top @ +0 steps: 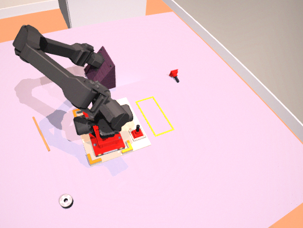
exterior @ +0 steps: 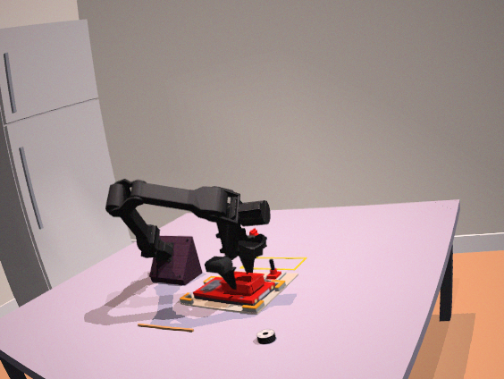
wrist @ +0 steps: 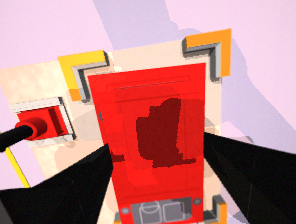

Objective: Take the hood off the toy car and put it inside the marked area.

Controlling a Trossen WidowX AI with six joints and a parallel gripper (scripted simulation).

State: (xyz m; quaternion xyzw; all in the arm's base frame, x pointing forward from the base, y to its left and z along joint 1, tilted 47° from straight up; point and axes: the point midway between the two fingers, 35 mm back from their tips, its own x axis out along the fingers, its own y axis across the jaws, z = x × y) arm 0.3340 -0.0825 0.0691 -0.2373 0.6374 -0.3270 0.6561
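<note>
The red toy car sits on a pale board between corner brackets. Its hood is the raised, box-like red part on its body; I cannot tell whether there is any gap below it. My gripper points down over the car and is shut on the hood, with one black finger at each side. In the top view the arm hides the fingertips and part of the hood. The marked area is a yellow outline on the table beside the board.
A red block with an upright black handle stands on the board between car and outline. A red piece lies beyond the outline. A wheel and an orange stick lie on the table.
</note>
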